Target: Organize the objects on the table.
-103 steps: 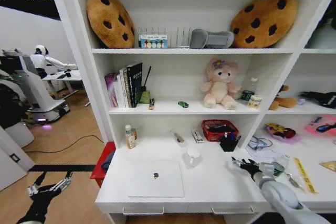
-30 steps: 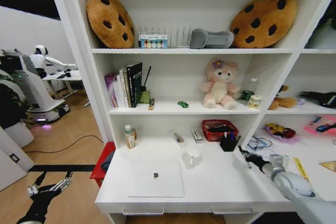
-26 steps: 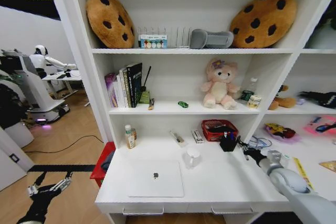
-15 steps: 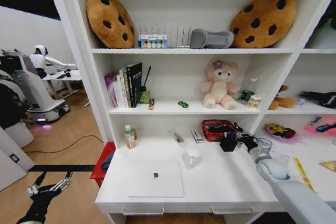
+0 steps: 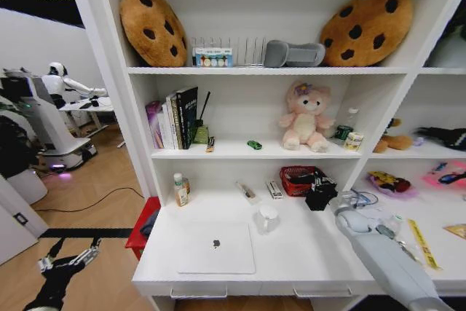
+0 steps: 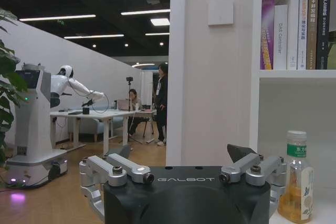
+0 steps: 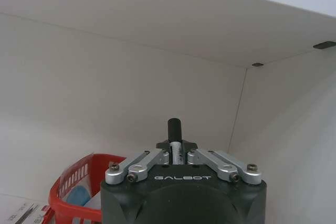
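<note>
My right gripper [image 7: 176,153] held a pen [image 7: 174,132] over the pen cup [image 5: 317,199] near the desk's [image 5: 291,253] back edge; laptop [image 5: 216,247] and clutter remained.

"GALBOT" stands on the left gripper [image 6: 186,182] housing and on the right gripper [image 7: 177,157] housing.

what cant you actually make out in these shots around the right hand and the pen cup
- Black pen cup, head view: the right hand covers its top, so its contents are hidden.
- Pen, right wrist view: gripped upright in the hand; the hand's body hides its lower end.
- Red basket, right wrist view: cut by the hand's body, contents unclear.
- Left hand, head view: low beside the desk, too small to judge.
</note>
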Controlling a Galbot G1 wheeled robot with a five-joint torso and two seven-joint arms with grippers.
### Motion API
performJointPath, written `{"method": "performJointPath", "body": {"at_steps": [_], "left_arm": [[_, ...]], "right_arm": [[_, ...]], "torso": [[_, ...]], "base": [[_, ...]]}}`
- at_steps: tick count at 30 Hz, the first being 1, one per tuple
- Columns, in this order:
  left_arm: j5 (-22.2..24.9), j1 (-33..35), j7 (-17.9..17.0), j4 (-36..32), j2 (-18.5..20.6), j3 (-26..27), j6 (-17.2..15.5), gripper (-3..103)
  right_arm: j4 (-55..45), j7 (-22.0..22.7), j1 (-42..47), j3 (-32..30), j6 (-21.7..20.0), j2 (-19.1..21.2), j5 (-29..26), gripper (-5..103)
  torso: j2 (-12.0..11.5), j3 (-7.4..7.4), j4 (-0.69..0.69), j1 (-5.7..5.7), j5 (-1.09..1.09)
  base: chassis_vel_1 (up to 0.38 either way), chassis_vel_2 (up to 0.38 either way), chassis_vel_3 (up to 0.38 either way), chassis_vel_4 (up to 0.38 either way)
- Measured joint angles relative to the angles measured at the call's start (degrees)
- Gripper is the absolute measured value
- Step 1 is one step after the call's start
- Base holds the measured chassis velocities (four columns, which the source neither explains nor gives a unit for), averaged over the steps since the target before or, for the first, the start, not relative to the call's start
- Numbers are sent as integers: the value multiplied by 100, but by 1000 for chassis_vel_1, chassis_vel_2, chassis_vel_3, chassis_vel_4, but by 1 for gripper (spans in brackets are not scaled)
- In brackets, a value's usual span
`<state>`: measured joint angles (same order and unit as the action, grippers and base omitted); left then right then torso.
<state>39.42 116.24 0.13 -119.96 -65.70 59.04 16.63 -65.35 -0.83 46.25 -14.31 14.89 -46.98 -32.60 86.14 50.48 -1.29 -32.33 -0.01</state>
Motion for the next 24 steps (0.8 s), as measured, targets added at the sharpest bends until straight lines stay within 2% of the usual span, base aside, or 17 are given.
{"method": "performJointPath", "body": {"at_steps": [3,4,6,8,9,11,12,14,16,17,20,23,24], "left_arm": [[0,0,0,0,0,0,0,100],[0,0,0,0,0,0,0,100],[0,0,0,0,0,0,0,100],[0,0,0,0,0,0,0,100],[0,0,0,0,0,0,0,100],[0,0,0,0,0,0,0,100],[0,0,0,0,0,0,0,100],[0,0,0,0,0,0,0,100],[0,0,0,0,0,0,0,100],[0,0,0,0,0,0,0,100],[0,0,1,0,0,0,0,100],[0,0,1,0,0,0,0,100],[0,0,1,0,0,0,0,100]], "right_arm": [[-19,-6,41,-18,0,12,8,9],[-32,-5,98,-52,0,26,8,19],[-34,-3,114,-65,0,28,7,19],[-46,5,179,-111,0,37,-4,30],[-46,5,179,-111,0,37,-4,30],[-68,14,231,-142,-1,47,-7,40],[-137,64,311,-198,-5,56,-7,52],[-189,103,351,-232,-18,60,-7,52],[-678,203,644,-509,-132,130,-12,62],[-678,203,644,-509,-132,130,-12,62],[-1472,297,1161,-937,-260,250,-20,79],[-1758,337,1414,-1113,-265,278,27,84],[-1942,387,1591,-1223,-263,279,70,89]], "torso": [[0,0,-1,0,1],[0,0,-1,0,1],[0,-1,-1,0,1],[0,0,-1,0,1],[0,0,-1,0,1],[0,0,-1,0,1],[0,0,-1,0,1],[0,0,-1,0,1],[0,0,1,0,2],[0,0,1,0,2],[0,-1,0,0,-1],[0,-1,0,0,0],[0,-1,1,0,0]], "base": [[0,0,0,0],[0,0,0,0],[0,0,0,0],[0,0,0,0],[0,0,0,0],[0,0,0,0],[0,0,0,0],[0,0,0,0],[0,0,0,0],[0,0,0,0],[0,0,0,0],[0,0,0,0],[0,0,0,0]]}}
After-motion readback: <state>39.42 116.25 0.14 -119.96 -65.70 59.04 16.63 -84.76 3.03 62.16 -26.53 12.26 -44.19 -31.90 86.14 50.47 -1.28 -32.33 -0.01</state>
